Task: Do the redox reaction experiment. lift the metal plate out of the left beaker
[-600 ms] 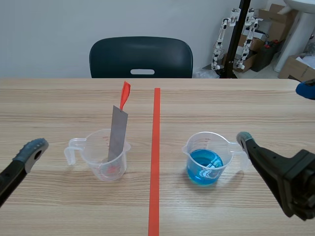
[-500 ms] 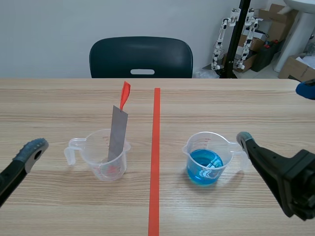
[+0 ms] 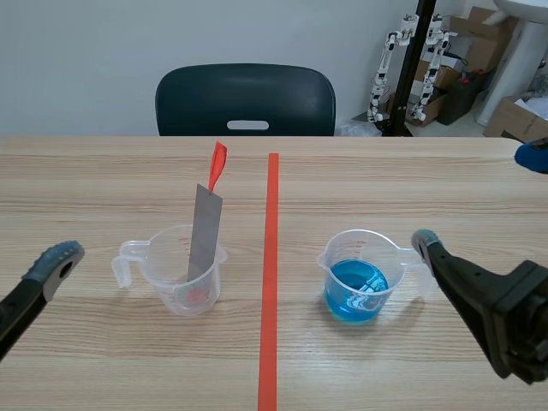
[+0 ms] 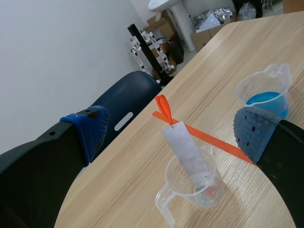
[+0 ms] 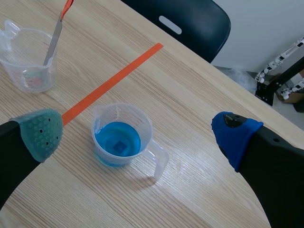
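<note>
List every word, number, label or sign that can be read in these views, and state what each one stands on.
No text here is legible.
On the left beaker: red graduation marks printed on its wall, too small to read.
On the metal plate: no marking visible.
On the right beaker: no print that can be made out.
On the cardboard boxes in the background: too far and blurred to read.

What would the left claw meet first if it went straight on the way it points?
Probably the metal plate standing in the left beaker, dead ahead of the open left claw; depth is unclear.
</note>
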You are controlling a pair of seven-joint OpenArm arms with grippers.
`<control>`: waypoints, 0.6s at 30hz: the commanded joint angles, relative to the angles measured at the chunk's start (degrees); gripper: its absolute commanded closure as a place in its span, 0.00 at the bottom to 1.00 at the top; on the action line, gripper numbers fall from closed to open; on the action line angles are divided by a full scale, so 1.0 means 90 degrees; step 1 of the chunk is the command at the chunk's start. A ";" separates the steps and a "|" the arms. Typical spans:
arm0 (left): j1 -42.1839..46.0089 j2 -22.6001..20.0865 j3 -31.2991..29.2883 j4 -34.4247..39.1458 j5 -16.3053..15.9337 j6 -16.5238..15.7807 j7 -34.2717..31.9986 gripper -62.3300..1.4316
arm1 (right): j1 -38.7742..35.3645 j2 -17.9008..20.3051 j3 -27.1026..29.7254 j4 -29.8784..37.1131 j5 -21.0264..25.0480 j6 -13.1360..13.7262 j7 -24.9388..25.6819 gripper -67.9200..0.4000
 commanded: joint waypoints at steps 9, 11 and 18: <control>0.0017 0.0015 0.0032 0.0058 -0.0044 0.0029 -0.0083 0.11 | 0.0333 0.0034 -0.0034 0.0051 0.0002 -0.0041 -0.0022 0.00; 0.0017 0.0015 0.0032 0.0058 -0.0044 0.0029 -0.0083 0.11 | 0.0415 0.0034 -0.0034 0.0051 0.0005 -0.0041 -0.0075 0.00; 0.0017 0.0015 0.0032 0.0058 -0.0044 0.0027 -0.0080 0.11 | 0.0605 0.0032 -0.0034 0.0051 0.0049 0.0117 -0.0131 0.00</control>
